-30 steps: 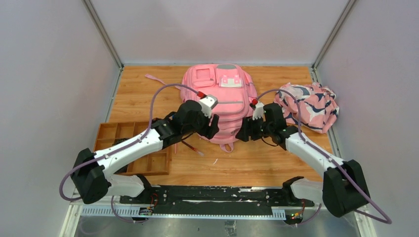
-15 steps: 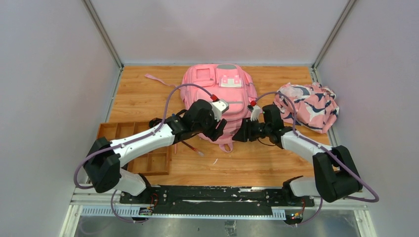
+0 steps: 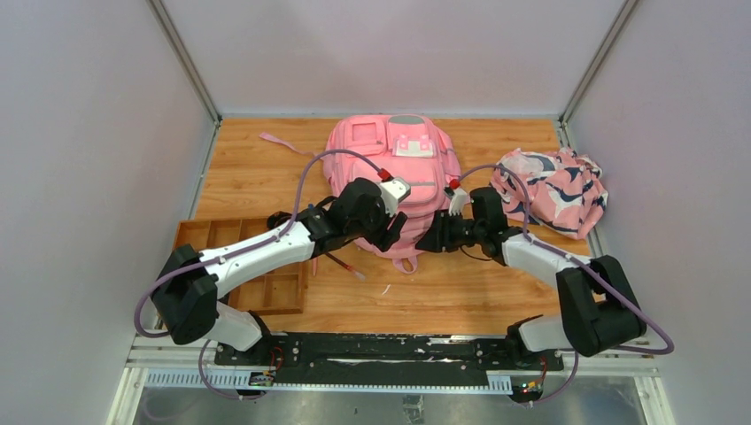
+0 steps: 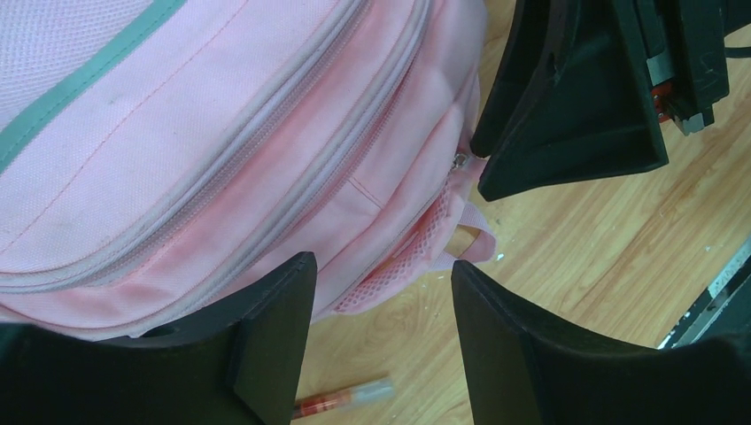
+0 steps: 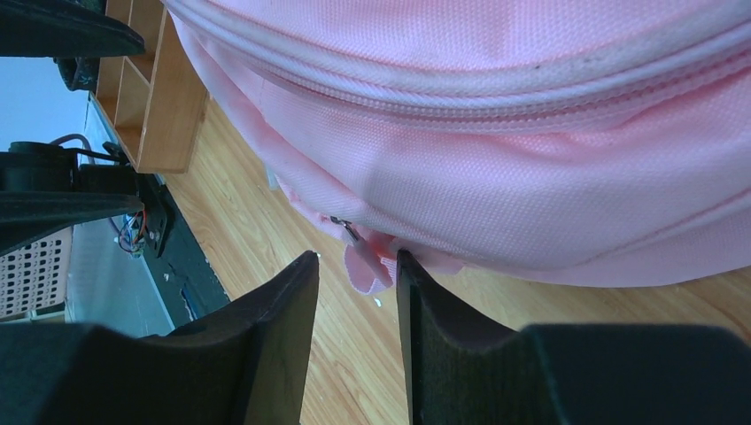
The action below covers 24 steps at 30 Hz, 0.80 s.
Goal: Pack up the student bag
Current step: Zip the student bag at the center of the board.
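Wooden counter [image 3: 496,292], white booth walls [image 3: 89,133]; student bag [image 3: 390,155] flat at centre-back. At near edge right claw [image 5: 352,262] straddles zip pull [image 5: 365,266], gaps showing, unclenched, likely to unzip. Beside it left claw [image 4: 381,266] released, probably to steady fabric.

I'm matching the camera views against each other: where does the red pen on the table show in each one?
Top external: red pen on the wood, just nearer than the student bag.
Left wrist: bottom edge, left of centre.
Right wrist: only its clear tip, left of centre, at the bag's edge.
Shared landmark: that bag, in all three.
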Tool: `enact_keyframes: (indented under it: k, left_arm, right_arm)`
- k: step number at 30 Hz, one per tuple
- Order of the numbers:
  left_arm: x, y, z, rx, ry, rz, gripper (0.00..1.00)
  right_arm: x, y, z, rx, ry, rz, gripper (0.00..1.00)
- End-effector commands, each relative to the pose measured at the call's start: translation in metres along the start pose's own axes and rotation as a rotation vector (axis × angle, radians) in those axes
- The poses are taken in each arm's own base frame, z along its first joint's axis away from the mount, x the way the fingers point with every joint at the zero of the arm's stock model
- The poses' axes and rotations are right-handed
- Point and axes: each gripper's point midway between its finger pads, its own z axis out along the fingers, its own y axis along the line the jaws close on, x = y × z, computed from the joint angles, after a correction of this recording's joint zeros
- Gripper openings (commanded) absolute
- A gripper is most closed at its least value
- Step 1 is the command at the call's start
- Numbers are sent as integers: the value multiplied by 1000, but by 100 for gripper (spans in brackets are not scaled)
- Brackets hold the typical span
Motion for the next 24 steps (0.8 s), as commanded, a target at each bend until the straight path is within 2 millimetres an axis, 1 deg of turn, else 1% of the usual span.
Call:
enact_keyframes:
  k: [1,5,8,10,14,16,17,18,19,22,24]
  left_arm:
    - [-14,3,2,-19,-53,12,65]
    - [-12,3,6,-18,-51,4,65]
    - [-9,14,9,-83,-50,5,66]
    - [-7,17,11,-101,-64,26,67]
    - [-1,14,15,-117,-49,90,68]
    - [2,10,19,-116,-35,104,68]
    - [5,9,21,-114,-25,130,68]
    - [7,7,24,-112,-17,145,69]
    - [9,6,26,-113,-11,160,69]
    - [15,-1,32,-109,-3,200,70]
    - [16,-1,34,-129,-4,217,70]
  right_arm:
    - [-1,-5,5,-7,-17,12,42]
    - [1,-7,11,-4,-9,22,42]
    - [2,-11,15,9,0,29,41]
    - [4,-14,16,28,6,31,40]
    - [9,-18,19,68,27,26,30]
    - [11,-21,19,91,29,26,22]
    - [11,-21,18,99,26,24,16]
    - [11,-22,17,110,23,27,6]
    - [11,-24,15,129,20,32,0]
    - [8,-23,5,173,2,29,0]
    - [6,-23,-4,209,-11,24,0]
